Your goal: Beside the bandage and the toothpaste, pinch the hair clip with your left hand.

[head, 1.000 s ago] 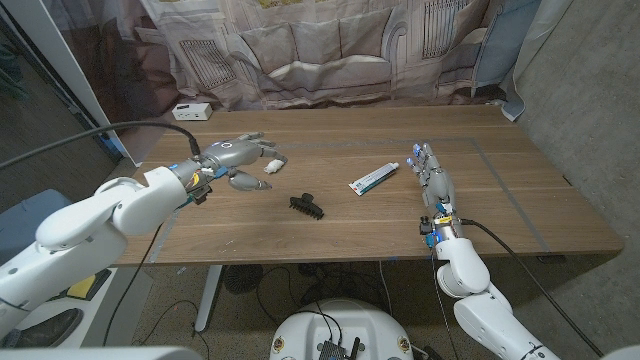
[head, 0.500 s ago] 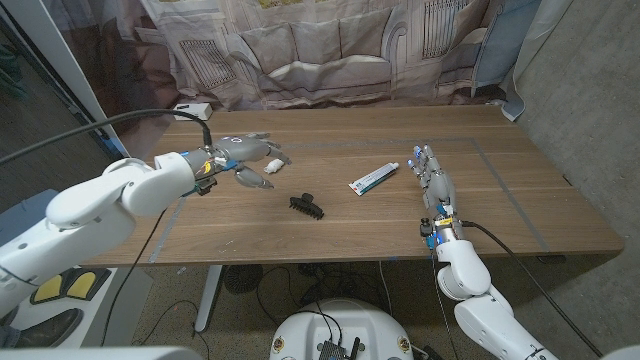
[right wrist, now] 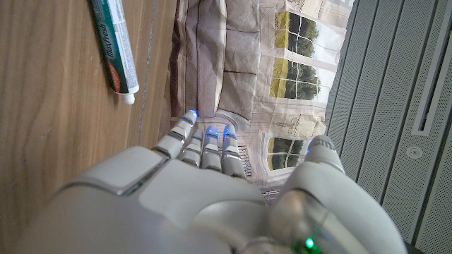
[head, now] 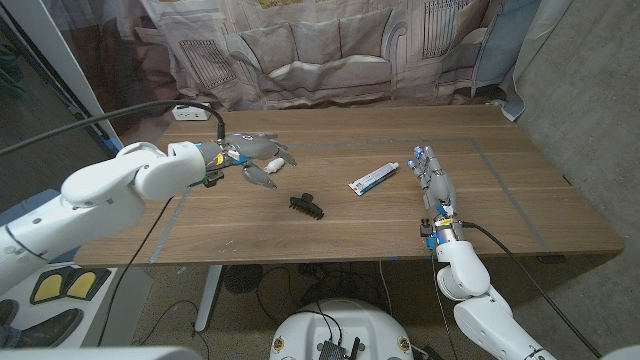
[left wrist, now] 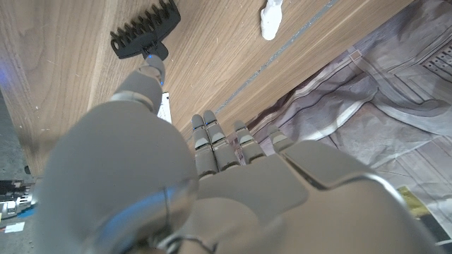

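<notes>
The black toothed hair clip [head: 307,206] lies on the wooden table [head: 520,200], a little left of the middle. My left hand [head: 254,157] hovers to its far left with fingers spread, holding nothing. Below those fingers lies the small white bandage [head: 281,160], partly hidden by them. The toothpaste [head: 374,178] lies flat to the right of the clip. In the left wrist view the hair clip [left wrist: 145,32] and the bandage [left wrist: 271,17] show past my left hand [left wrist: 212,183]. My right hand [head: 432,178] hovers edge-down above the table, fingers straight, right of the toothpaste [right wrist: 114,46].
A white box [head: 190,112] sits at the table's far left corner. A printed curtain [head: 330,50] hangs behind the far edge. A black cable [head: 130,115] arcs over my left arm.
My left arm has swung in over the table and the hand has shifted a little right, closer to the bandage. The right hand, clip and toothpaste have not moved.
</notes>
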Robot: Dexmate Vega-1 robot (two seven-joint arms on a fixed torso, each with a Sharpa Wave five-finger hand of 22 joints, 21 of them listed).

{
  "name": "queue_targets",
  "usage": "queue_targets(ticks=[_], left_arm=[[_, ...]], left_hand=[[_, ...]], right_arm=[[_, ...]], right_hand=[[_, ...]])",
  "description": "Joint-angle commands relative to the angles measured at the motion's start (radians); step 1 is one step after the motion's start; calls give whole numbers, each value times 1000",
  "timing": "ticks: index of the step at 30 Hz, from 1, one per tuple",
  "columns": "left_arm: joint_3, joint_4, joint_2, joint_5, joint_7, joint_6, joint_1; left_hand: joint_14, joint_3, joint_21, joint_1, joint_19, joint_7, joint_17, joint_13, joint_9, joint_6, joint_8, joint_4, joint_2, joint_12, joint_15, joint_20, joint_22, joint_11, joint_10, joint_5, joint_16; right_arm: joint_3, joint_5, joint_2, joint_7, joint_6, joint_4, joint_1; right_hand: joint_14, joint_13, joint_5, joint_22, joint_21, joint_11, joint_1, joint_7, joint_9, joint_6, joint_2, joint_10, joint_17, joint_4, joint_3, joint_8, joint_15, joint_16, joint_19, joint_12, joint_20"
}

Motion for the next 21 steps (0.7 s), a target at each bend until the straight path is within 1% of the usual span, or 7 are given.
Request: queue_targets(ticks=[1, 7, 10, 12, 15, 16, 21], left_arm=[[156, 23, 41, 10, -66, -12, -156], [211, 35, 44, 26, -91, -47, -210], [233, 37, 42, 37, -104, -56, -228], [243, 40, 41, 41, -108, -65, -236], [253, 39, 40, 57, -105, -72, -242], [254, 39, 41, 59, -102, -75, -242], [258, 34, 43, 85, -89, -78, -240]], left_hand=[[-23, -8, -4, -4, -18, 11, 2, 7, 5, -30, -8, 7, 4, -6, -19, 14, 2, 8, -25, -2, -6], [-43, -15, -2, -13, -24, 16, 3, 12, 5, -65, -13, 11, 4, -12, -11, 19, 3, 11, -59, -2, -5], [-56, -20, -1, -19, -27, 24, 3, 15, 5, -96, -17, 12, 4, -15, -1, 22, 3, 24, -83, -1, -6], [-61, -22, 0, -22, -27, 27, 3, 16, 5, -114, -19, 13, 4, -13, 1, 28, 3, 22, -89, -1, -5], [-62, -25, -1, -26, -32, 27, 3, 17, 5, -114, -16, 15, 3, -12, 2, 30, 3, 21, -91, 0, -4], [-63, -29, -1, -33, -33, 27, 4, 18, 5, -115, -14, 17, 0, -10, 2, 30, 3, 10, -90, 1, -3], [-64, -36, 0, -42, -33, 27, 4, 20, 5, -127, -15, 21, -3, -10, 5, 30, 3, 16, -100, 3, -1]], right_arm=[[0, -1, 5, -4, -3, 4, 7], [1, -7, 5, -10, -8, -1, 6], [1, -10, 2, -8, -7, -1, 7], [2, -11, 1, -10, -10, -3, 6], [2, -11, 0, -9, -11, -3, 5], [2, -10, 1, -11, -12, -4, 4], [3, -17, 1, -16, -11, -8, 1]], right_hand=[[6, 1, -2, 2, 2, 2, 3, -2, 3, 9, -1, 7, 2, -5, 3, 2, 7, 4, 2, 2, 9], [8, 2, -2, 2, 2, 1, 2, -3, 3, 9, -1, 7, 2, -5, 2, 2, 9, 5, 2, 1, 9], [8, 2, -2, 2, 2, 1, 2, -3, 3, 9, 0, 8, 2, -5, 2, 2, 8, 5, 1, 2, 10], [8, 2, -2, 2, 2, 2, 2, -3, 3, 9, 0, 8, 2, -6, 2, 2, 9, 5, 1, 2, 10], [8, 2, -2, 2, 2, 2, 2, -3, 3, 9, 0, 8, 2, -6, 2, 1, 9, 5, 0, 2, 10], [8, 2, -2, 2, 2, 2, 2, -3, 3, 9, 0, 8, 2, -6, 3, 1, 10, 5, 0, 2, 10], [8, 2, -2, 2, 2, -1, 2, -3, 3, 9, 0, 8, 2, -6, 3, 1, 11, 5, -1, 1, 10]])
